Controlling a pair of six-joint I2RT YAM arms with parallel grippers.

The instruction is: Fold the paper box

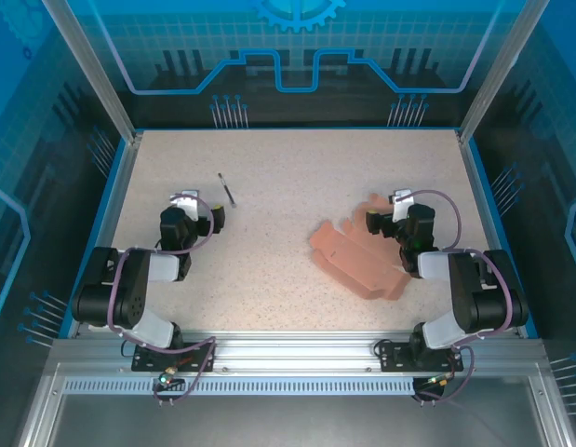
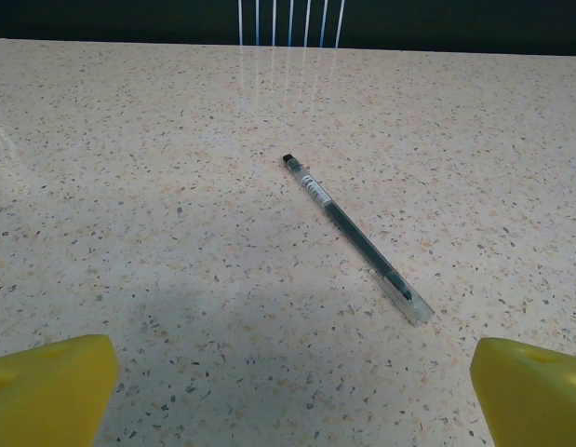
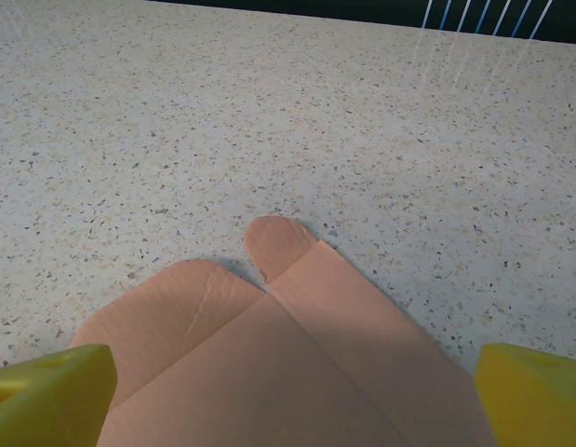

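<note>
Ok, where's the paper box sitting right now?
In the top view the paper box lies flat on the right half of the table, below the right tool. The right wrist view shows its rounded flaps just ahead of that tool's open fingers.

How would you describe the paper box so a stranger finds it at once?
On the right half of the speckled table, beside the right arm, lies the paper box, a flat sheet with rounded flaps. Its salmon-orange colour and broad shape set it apart from the thin dark pen on the left half.
</note>
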